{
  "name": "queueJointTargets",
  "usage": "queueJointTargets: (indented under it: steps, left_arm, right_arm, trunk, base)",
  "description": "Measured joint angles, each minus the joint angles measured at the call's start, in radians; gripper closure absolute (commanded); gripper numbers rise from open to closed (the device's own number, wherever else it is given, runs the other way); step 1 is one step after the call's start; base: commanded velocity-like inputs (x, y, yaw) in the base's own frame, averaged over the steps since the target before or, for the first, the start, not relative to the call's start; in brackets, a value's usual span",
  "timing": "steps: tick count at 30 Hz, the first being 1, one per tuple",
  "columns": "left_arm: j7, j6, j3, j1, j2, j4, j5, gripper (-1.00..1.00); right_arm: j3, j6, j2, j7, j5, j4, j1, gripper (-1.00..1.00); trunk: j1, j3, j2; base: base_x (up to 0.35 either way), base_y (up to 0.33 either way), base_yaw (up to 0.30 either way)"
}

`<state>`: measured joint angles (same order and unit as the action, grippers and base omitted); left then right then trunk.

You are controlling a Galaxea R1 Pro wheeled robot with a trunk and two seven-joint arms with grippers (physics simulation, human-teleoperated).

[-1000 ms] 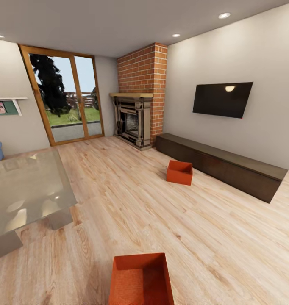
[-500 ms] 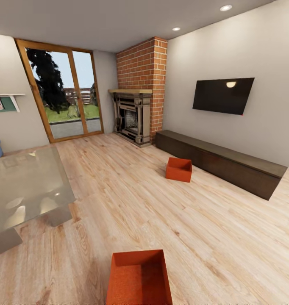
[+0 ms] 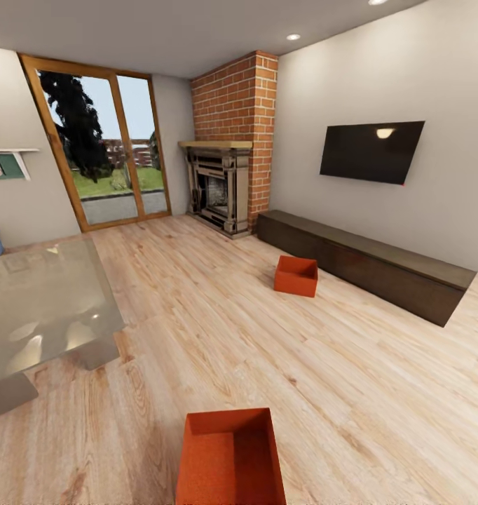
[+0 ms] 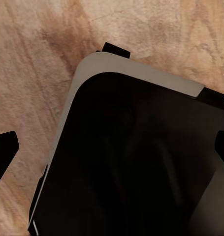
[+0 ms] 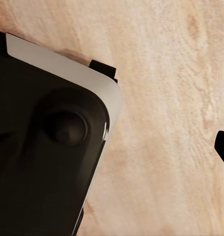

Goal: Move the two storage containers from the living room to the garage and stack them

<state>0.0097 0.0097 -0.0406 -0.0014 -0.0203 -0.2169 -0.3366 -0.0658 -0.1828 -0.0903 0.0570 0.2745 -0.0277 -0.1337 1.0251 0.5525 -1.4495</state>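
Two orange-red storage containers lie on the light wood floor of the living room. The near container [image 3: 228, 459] sits right in front of me at the lower edge of the head view, its open top facing up. The far container [image 3: 296, 275] rests in front of the long dark cabinet [image 3: 365, 263]. My left gripper [image 4: 112, 150] hangs open over my dark base, one fingertip [image 4: 3, 152] at each side of its wrist view. My right gripper [image 5: 112, 147] also hangs low over the planks beside the base, with one black fingertip [image 5: 223, 146] showing at the edge.
A glass-topped low table [image 3: 43, 308] stands at the left. The brick fireplace [image 3: 218, 189] fills the far corner, with a glass door [image 3: 102, 154] to its left. A black TV [image 3: 371, 151] hangs above the cabinet. Wide plank floor lies between the two containers.
The whole head view has shifted slightly, so the camera has moved. Both containers lie where they were.
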Motion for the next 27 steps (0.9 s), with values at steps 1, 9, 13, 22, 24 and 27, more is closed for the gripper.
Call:
queueJointTargets:
  steps: [1,9,13,22,24,27]
  left_arm:
    - [0.0,0.0,0.0,0.0,0.0,0.0,0.0,-1.0]
    - [0.0,0.0,0.0,0.0,0.0,0.0,0.0,-1.0]
    - [0.0,0.0,0.0,0.0,0.0,0.0,0.0,-1.0]
    - [0.0,0.0,0.0,0.0,0.0,0.0,0.0,-1.0]
    - [0.0,0.0,0.0,0.0,0.001,0.0,0.0,-1.0]
    - [0.0,0.0,0.0,0.0,0.001,0.0,0.0,-1.0]
  right_arm:
    - [0.0,0.0,0.0,0.0,0.0,0.0,0.0,-1.0]
    - [0.0,0.0,0.0,0.0,0.001,0.0,0.0,-1.0]
    - [0.001,0.0,0.0,0.0,0.001,0.0,0.0,-1.0]
    - [0.001,0.0,0.0,0.0,-0.001,0.0,0.0,-1.0]
    - [0.001,0.0,0.0,0.0,-0.002,0.0,0.0,-1.0]
    - [0.001,0.0,0.0,0.0,-0.002,0.0,0.0,-1.0]
  trunk:
    - [0.0,0.002,0.0]
    - [0.0,0.014,0.0]
    - [0.0,0.02,0.0]
    - [0.0,0.031,0.0]
    - [0.0,0.034,0.0]
    - [0.0,0.038,0.0]
  base:
    - [0.0,0.0,0.068]
    - [0.0,0.0,0.111]
    - [0.0,0.0,0.128]
    - [0.0,0.0,0.117]
    - [0.0,0.0,0.026]
    - [0.0,0.0,0.014]
